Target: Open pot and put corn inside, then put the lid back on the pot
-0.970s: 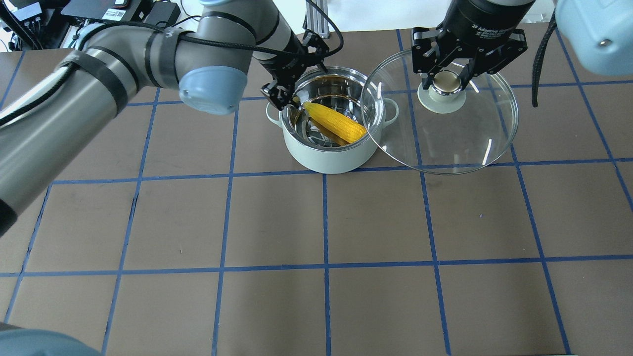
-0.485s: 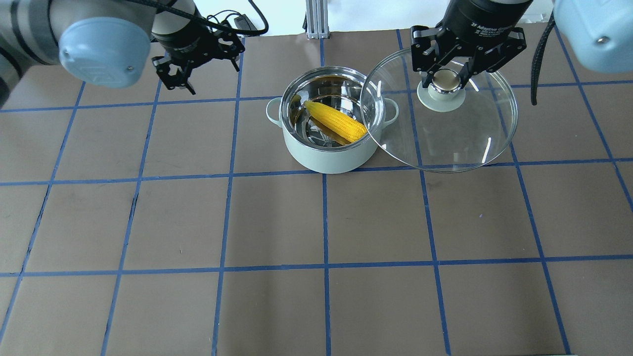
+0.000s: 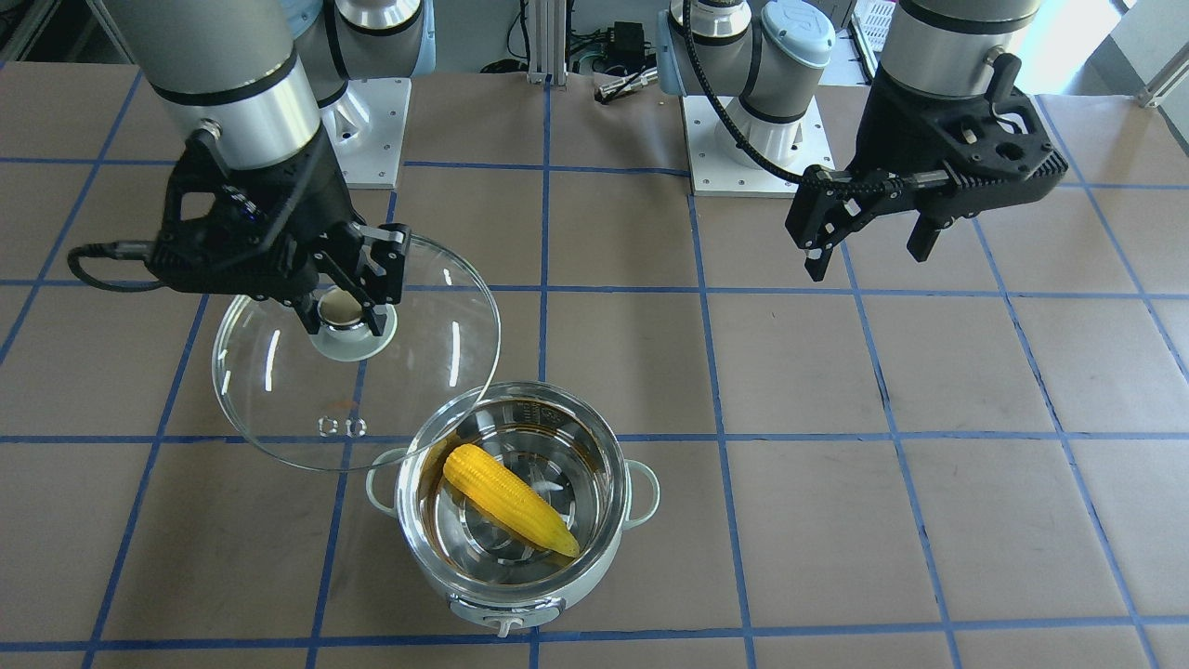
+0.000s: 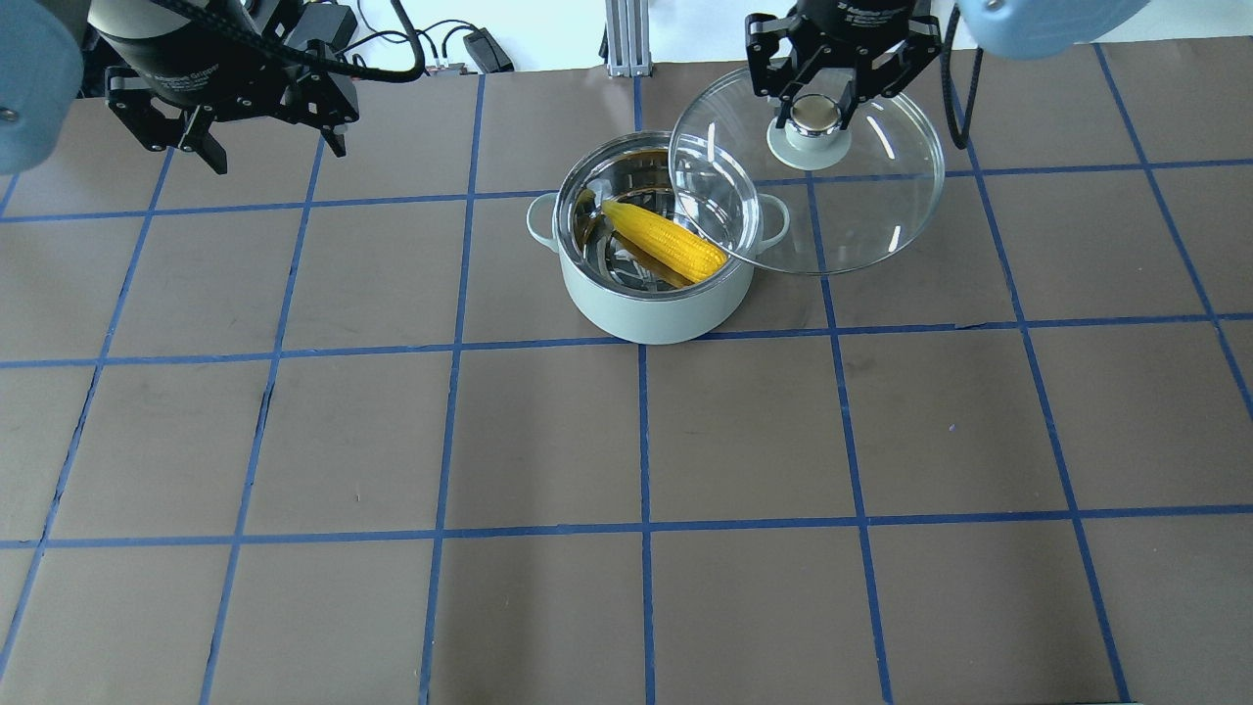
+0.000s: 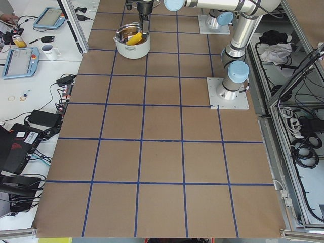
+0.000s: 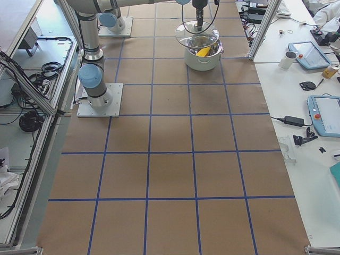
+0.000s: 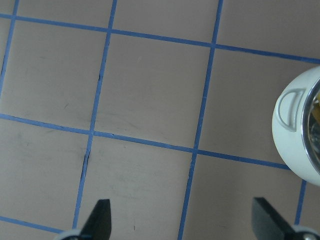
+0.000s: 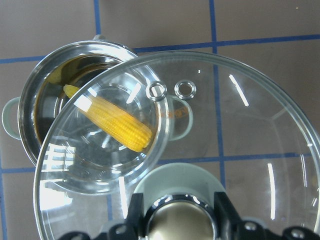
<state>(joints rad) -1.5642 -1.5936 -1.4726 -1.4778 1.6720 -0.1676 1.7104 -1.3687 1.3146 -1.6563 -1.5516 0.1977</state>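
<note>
Robotics laboratory, test cell. Work table (image 5: 162, 152) clad in brown mat, ruled into squares with blue tape (image 5: 143, 139). Arm pedestals bolted to steel mounting plates (image 5: 240, 101). Aluminium-profile posts (image 5: 71, 23) at the table edge. White side bench (image 5: 30, 81) carrying teach pendants (image 5: 20, 55) with red buttons, a power brick (image 5: 43, 118), a mug (image 5: 49, 50). Coiled cable bundles (image 5: 304, 152) beside the frame – loose leads trailing across the bench.

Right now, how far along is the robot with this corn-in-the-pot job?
Done: the pot is open and the corn lies inside. In hand: the right arm's jaws are shut on the knob of the lid, held partly over the pot's opening. Left: setting the lid down on the pot.
</note>
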